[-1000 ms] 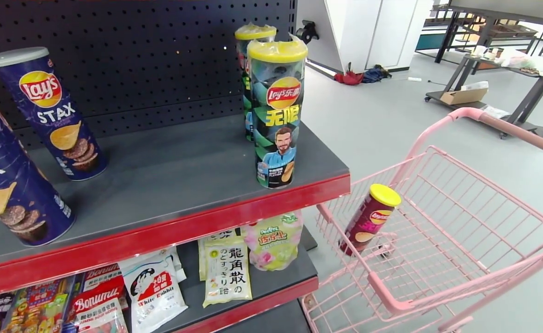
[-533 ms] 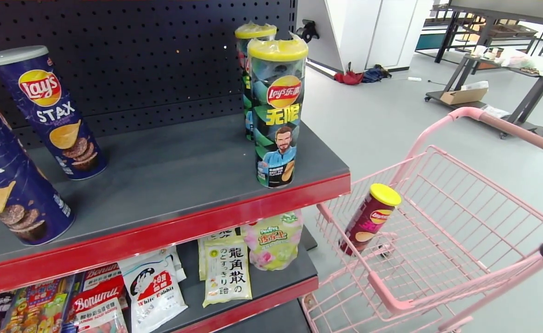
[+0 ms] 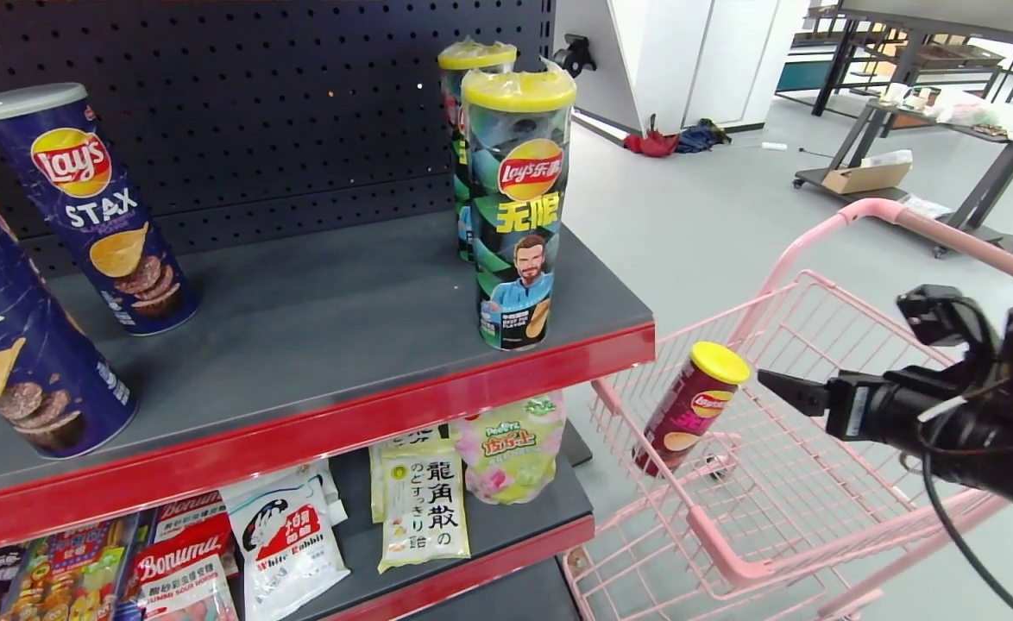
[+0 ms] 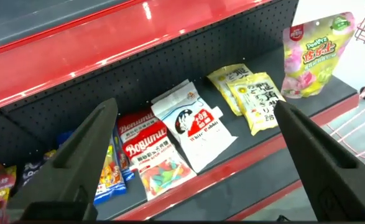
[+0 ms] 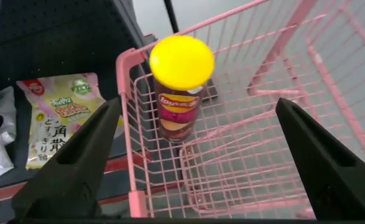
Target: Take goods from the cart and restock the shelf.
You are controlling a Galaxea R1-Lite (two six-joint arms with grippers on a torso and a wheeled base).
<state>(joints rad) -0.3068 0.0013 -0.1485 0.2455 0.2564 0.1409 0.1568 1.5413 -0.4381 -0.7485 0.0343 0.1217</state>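
A maroon chips can (image 3: pixel 692 407) with a yellow lid leans upright in the front left corner of the pink wire cart (image 3: pixel 817 285). My right gripper (image 3: pixel 830 341) hangs open over the cart, just to the right of the can and apart from it. The right wrist view looks down on the can (image 5: pixel 179 87), with the right gripper (image 5: pixel 198 102) spread wide on either side of it. My left gripper (image 4: pixel 194 104) is open and holds nothing, facing the lower shelf (image 4: pixel 257 165) with its snack bags (image 4: pixel 191 124).
The grey top shelf (image 3: pixel 317 319) with a red front edge carries two green-and-black cans (image 3: pixel 515 207) at its right end and two blue cans (image 3: pixel 84 207) at its left, with bare room between. Snack bags (image 3: pixel 424 509) lie on the shelf below. Tables stand far behind the cart.
My right arm has come in from the right over the cart and moved left toward the maroon can. The can and the shelf goods have not moved.
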